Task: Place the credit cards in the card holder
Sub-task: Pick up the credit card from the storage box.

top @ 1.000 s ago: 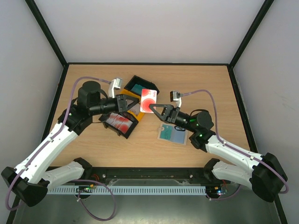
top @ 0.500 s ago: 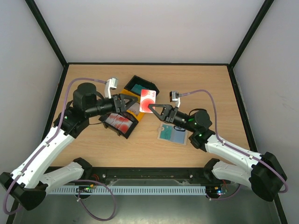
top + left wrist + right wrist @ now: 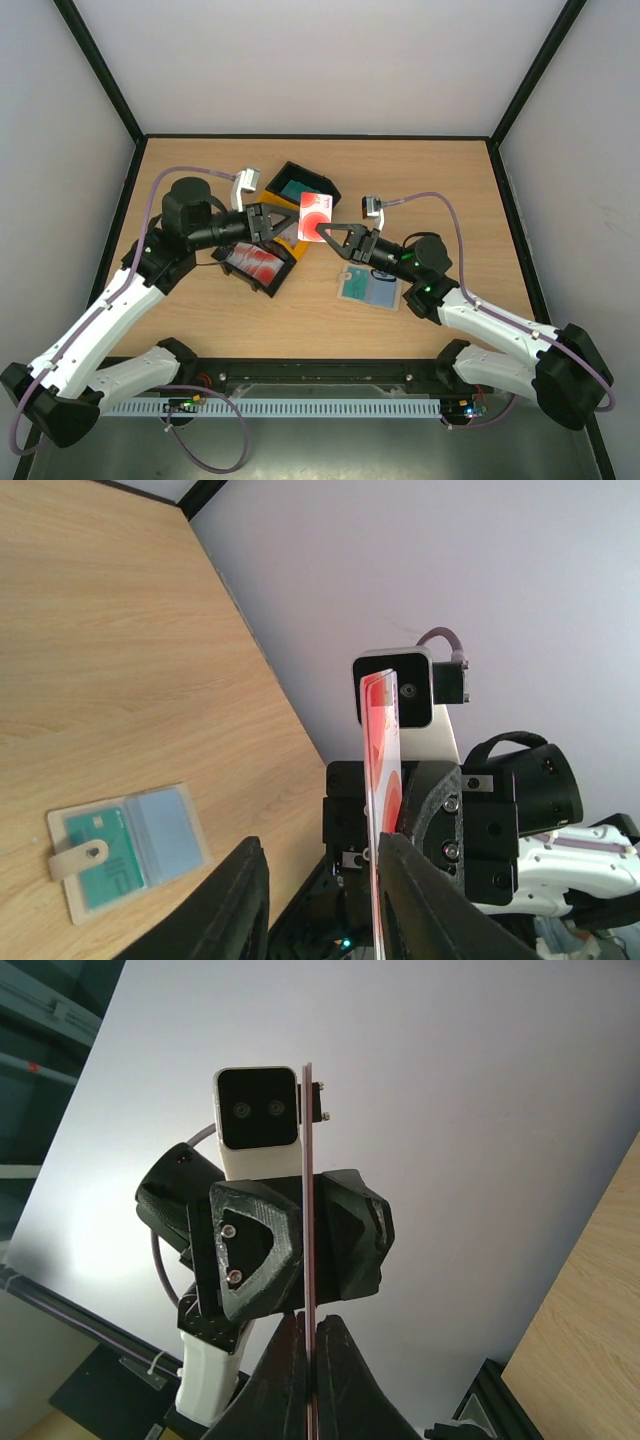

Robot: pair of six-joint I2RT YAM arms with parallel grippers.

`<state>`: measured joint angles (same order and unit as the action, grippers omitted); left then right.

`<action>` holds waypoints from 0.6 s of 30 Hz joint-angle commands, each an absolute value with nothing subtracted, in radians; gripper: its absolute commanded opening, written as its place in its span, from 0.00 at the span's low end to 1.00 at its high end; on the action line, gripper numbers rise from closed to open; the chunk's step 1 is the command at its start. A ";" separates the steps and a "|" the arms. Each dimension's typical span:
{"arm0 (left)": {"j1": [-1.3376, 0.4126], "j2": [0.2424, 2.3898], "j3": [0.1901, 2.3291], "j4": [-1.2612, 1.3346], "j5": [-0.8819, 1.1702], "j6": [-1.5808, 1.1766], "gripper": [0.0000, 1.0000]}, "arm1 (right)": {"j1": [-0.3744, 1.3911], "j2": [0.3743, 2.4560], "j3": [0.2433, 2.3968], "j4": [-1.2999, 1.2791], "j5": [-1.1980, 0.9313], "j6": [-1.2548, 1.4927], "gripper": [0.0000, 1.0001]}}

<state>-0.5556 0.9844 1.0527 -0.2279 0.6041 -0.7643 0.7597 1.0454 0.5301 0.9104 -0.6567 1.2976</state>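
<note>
My right gripper (image 3: 326, 236) is shut on the lower edge of a red-and-white credit card (image 3: 315, 214) and holds it upright above the table. In the right wrist view that card (image 3: 307, 1190) shows edge-on, rising from my right gripper (image 3: 309, 1328). My left gripper (image 3: 287, 226) faces it from the left, open, with the card (image 3: 377, 770) standing between its jaws close to one finger (image 3: 415, 900). The card holder (image 3: 370, 288) lies unfolded on the table below my right arm, a teal card in one slot (image 3: 105, 852).
A black tray (image 3: 301, 184) with a teal card sits behind the grippers. A second black tray (image 3: 256, 263) with red-patterned cards lies under my left arm. A yellow tray (image 3: 283, 238) lies between them. The black frame runs along the table's edges.
My left gripper's jaws widened, then narrowed somewhat around the held card. The card and my right gripper have shifted slightly to the left.
</note>
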 commanded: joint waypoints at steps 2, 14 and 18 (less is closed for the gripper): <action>-0.552 0.990 1.033 -0.201 0.632 -0.765 0.29 | 0.763 1.048 0.552 0.950 -0.679 1.289 0.02; -0.551 1.020 1.024 -0.231 0.642 -0.749 0.27 | 0.764 1.049 0.553 0.963 -0.690 1.295 0.02; -0.552 1.041 1.030 -0.254 0.666 -0.729 0.28 | 0.763 1.053 0.554 0.959 -0.697 1.291 0.02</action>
